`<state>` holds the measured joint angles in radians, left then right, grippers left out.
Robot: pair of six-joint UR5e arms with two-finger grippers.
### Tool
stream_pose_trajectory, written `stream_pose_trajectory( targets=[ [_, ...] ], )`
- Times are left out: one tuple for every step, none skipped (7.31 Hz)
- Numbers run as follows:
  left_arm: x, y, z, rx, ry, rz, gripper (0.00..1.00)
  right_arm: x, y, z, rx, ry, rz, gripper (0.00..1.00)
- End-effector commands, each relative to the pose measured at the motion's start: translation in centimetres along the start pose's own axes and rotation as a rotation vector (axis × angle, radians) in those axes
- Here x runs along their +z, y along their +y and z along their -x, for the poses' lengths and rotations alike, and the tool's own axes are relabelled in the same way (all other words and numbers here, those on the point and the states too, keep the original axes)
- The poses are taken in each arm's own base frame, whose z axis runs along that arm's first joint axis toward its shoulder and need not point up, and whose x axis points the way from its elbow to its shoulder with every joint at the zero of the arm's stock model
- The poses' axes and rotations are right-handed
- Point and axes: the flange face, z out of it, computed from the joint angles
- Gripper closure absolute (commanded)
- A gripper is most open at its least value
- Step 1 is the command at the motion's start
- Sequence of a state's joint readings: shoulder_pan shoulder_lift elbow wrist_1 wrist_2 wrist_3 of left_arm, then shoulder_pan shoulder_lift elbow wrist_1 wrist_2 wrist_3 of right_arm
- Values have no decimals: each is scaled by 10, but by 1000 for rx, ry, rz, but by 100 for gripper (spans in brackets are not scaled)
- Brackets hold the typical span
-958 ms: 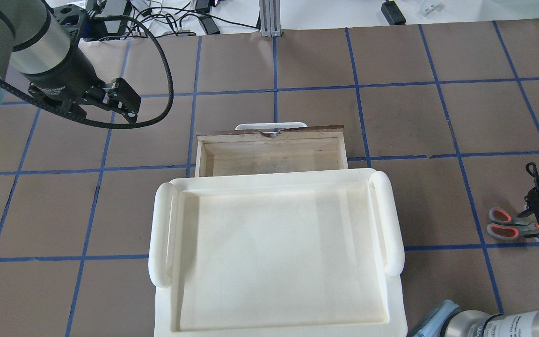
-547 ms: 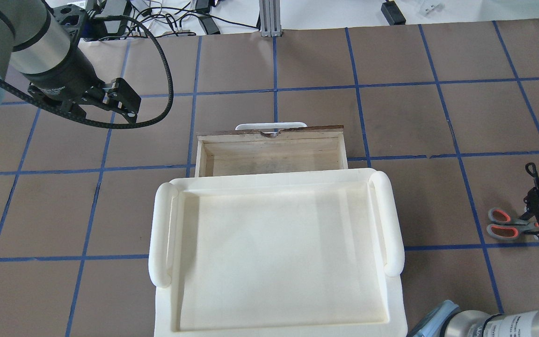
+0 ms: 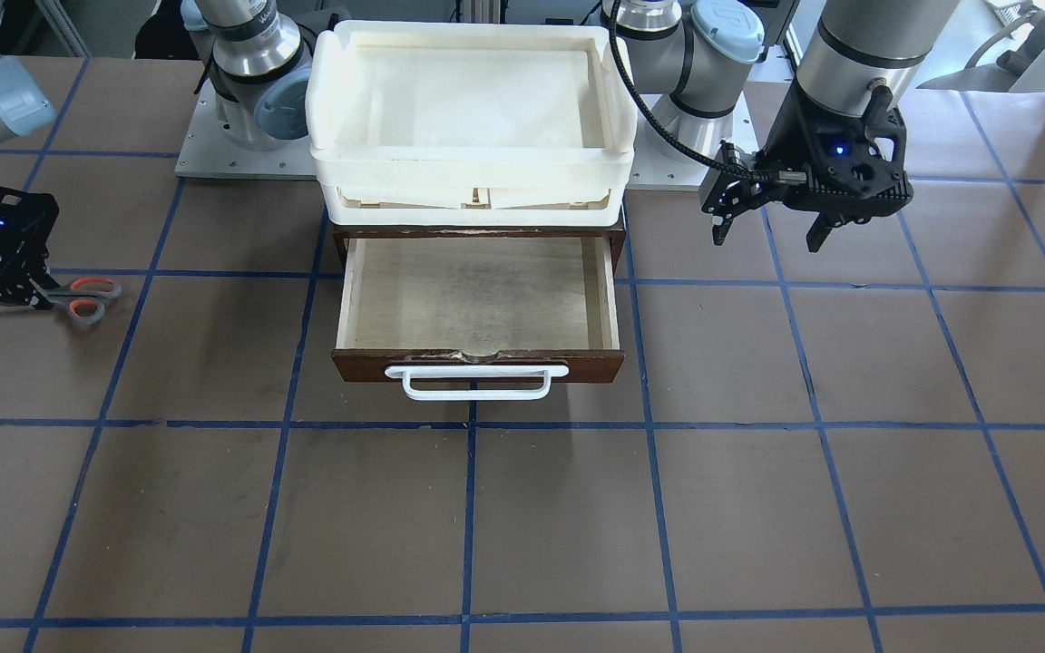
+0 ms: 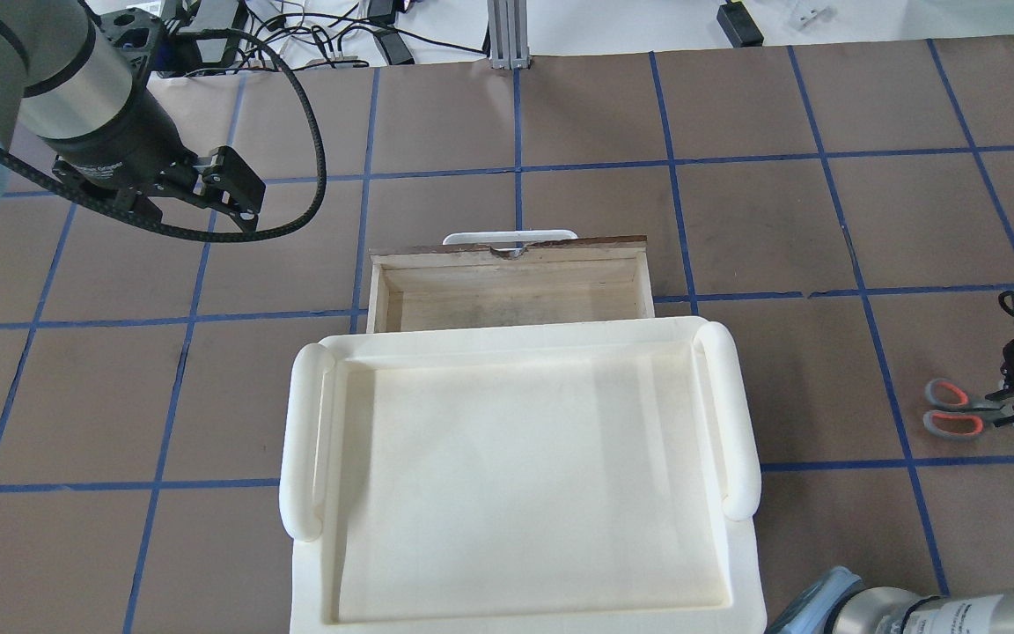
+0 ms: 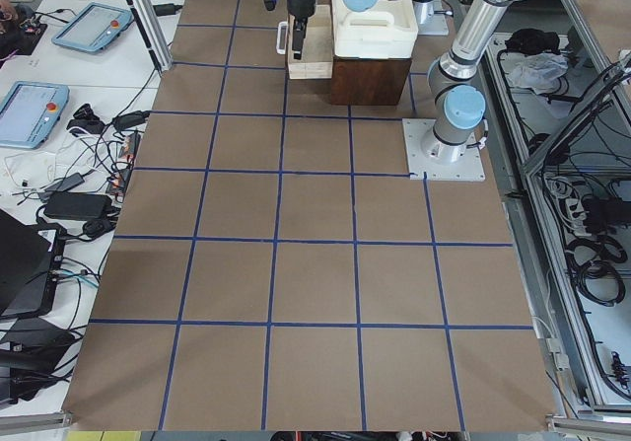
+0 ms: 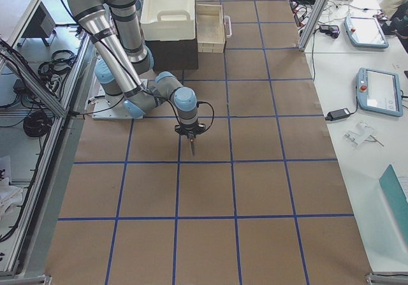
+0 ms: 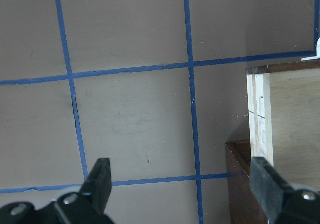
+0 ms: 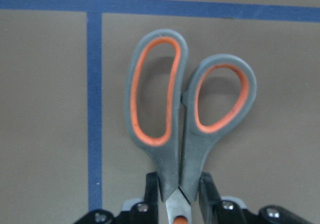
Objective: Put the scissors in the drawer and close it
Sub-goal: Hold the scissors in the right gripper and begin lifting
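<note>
Scissors [image 8: 185, 119] are gripped at the neck by the fingers [image 8: 151, 184] of the right gripper [image 8: 180, 185], handles pointed toward the open drawer [image 4: 507, 304], well apart; the left gripper [image 7: 181, 170] is held open far from it.

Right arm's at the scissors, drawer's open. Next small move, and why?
Probably raise the right gripper a little, straight up. It looks shut on the scissors just below the handles, well above the table. The drawer stands open and empty, so a clean lift comes before carrying them over.
</note>
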<state>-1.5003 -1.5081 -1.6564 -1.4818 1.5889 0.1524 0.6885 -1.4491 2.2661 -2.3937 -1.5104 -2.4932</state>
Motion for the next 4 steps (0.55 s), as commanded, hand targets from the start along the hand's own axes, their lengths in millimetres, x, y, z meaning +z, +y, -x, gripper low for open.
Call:
stream_pose_trajectory(
  targets=[
    [0, -1, 0, -8, 0, 0, 0, -39, -8, -24, -11, 11, 9, 90],
    [0, -1, 0, -4, 1, 0, 0, -59, -16, -39, -42, 21, 14, 95],
    [0, -1, 0, -2, 1, 0, 0, -87, -28, -59, -54, 10, 5, 95],
    [0, -1, 0, -5, 1, 0, 0, -119, -41, -84, -48, -7, -13, 95]
  ],
)
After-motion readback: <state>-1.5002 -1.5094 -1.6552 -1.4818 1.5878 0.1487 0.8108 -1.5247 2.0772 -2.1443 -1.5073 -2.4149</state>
